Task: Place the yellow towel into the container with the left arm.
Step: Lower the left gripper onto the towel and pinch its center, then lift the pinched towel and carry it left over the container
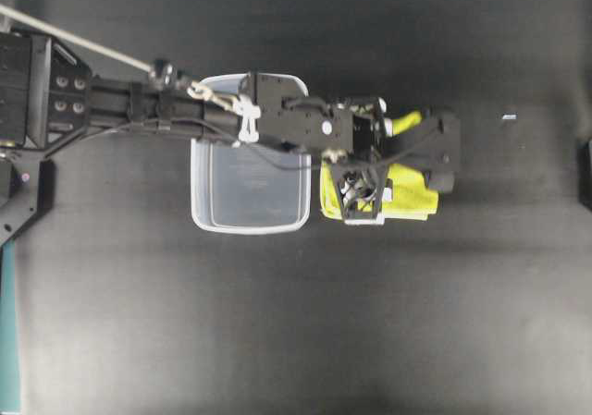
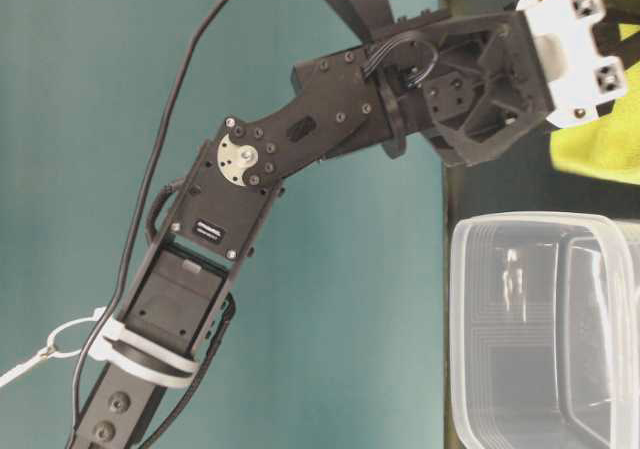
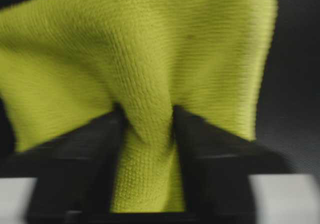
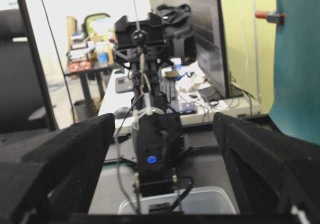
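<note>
Yellow towel (image 3: pixel 150 74) pinched in left claw (image 3: pixel 148 134), beside container (image 1: pixel 250 189); right claw (image 4: pixel 165 149) wide open.

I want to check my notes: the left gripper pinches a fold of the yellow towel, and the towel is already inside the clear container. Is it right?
Not quite. The left gripper does pinch a fold of the yellow towel, but the overhead view shows the towel on the black table beside the container, not inside it.

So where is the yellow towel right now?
In the overhead view the yellow towel lies on the table just right of the container, pinched in the left gripper.
</note>
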